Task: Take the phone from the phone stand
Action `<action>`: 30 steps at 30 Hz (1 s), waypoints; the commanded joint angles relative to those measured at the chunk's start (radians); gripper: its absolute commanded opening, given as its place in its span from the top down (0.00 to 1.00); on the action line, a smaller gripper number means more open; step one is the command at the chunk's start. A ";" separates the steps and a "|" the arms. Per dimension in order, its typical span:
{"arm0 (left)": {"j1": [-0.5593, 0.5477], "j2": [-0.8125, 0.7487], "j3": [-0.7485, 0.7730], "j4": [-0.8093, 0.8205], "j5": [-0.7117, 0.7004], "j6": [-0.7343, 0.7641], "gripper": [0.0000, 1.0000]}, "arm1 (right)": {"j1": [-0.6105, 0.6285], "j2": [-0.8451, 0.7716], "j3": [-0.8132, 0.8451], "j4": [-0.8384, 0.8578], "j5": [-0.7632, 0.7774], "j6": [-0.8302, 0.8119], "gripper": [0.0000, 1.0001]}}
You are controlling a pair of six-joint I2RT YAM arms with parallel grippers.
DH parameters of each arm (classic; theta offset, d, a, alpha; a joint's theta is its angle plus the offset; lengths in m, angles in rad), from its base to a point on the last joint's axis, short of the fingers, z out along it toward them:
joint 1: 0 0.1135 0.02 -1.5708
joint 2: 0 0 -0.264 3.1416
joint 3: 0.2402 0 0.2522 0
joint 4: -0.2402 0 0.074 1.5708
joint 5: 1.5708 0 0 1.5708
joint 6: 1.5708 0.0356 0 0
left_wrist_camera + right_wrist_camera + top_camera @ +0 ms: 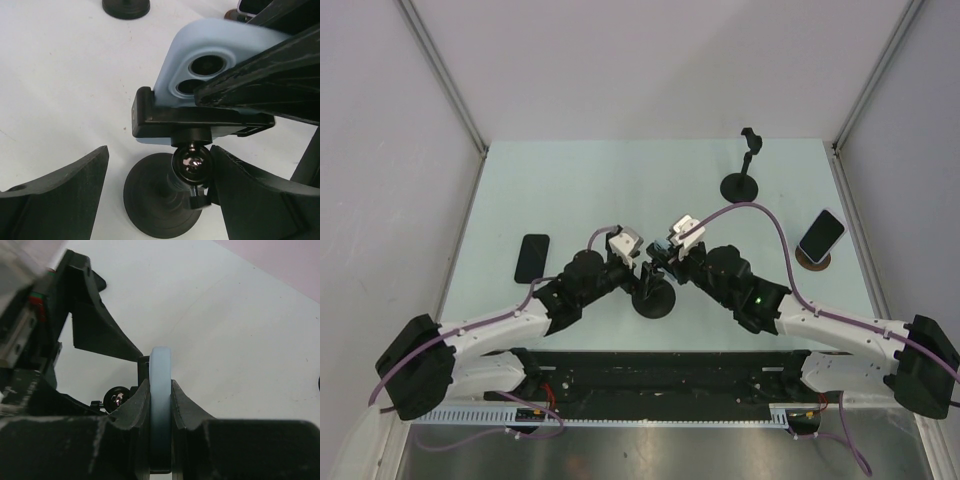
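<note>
Light-blue-cased phone (pixel 200 50) seated in the clamp of the phone stand (pixel 165 200), at the centre of the top view between the two arms.

The phone's edges are pinched by the right gripper (pixel 160 387), whose fingers (pixel 132 407) are pressed against both faces of the case. The left gripper (pixel 159 165) is held with its jaws spread wide on either side of the stand's ball joint (pixel 191 162). A black phone (pixel 532 257) is seen at left, a second stand (pixel 742 180) at upper right, and another phone (pixel 821 237) at right.
</note>
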 commanded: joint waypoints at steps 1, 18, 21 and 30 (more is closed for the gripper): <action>-0.004 0.047 0.052 0.020 0.026 0.018 0.14 | 0.018 -0.002 0.033 0.105 -0.073 -0.007 1.00; -0.004 0.103 0.061 0.007 -0.014 -0.007 0.98 | 0.030 0.016 0.042 0.065 -0.101 -0.033 1.00; -0.004 0.091 0.043 0.007 -0.013 -0.010 1.00 | 0.032 0.027 0.042 0.065 -0.019 -0.059 0.87; -0.006 0.061 -0.003 0.007 0.003 -0.024 1.00 | 0.009 0.102 0.040 0.172 0.012 -0.068 0.55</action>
